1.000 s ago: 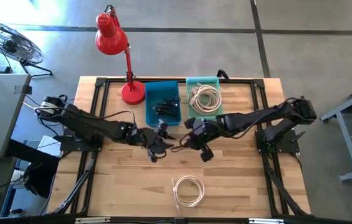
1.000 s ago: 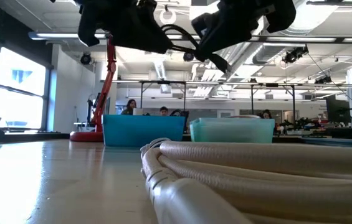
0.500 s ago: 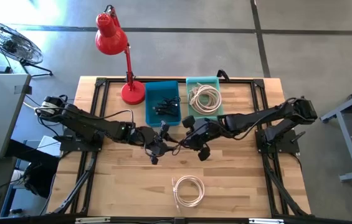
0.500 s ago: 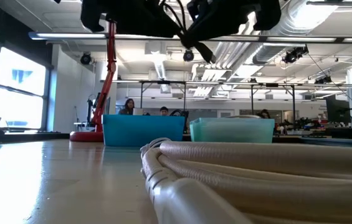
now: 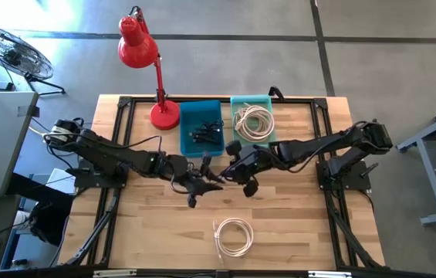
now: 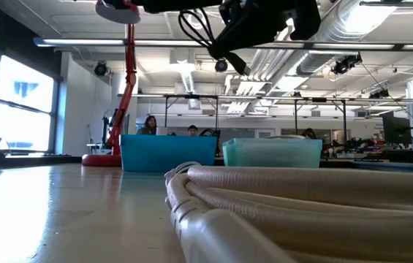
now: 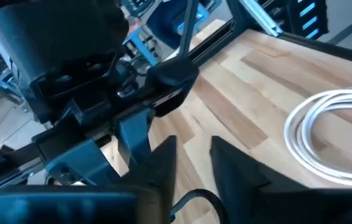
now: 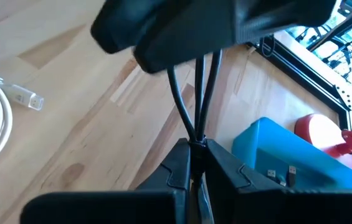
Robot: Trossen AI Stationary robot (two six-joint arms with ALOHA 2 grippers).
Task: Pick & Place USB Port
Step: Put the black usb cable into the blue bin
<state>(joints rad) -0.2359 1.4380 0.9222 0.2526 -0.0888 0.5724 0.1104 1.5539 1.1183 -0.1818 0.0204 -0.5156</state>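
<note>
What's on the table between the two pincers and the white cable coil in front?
Bare wood in the high view, from left pincer and right pincer to white cable coil.

Red desk lamp (image 5: 147,62) at the table's (image 5: 148,232) far edge; floor fan (image 5: 13,52) beyond; seated people (image 6: 153,125) in the room behind.

Bright, even overhead light; soft shadows; near white cable (image 6: 279,212) blurred in low view.

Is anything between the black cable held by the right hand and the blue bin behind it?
Nothing visible on the table does. The right hand grips the black cable above bare wood just in front of the blue bin; only the left hand is close beside it.
</note>
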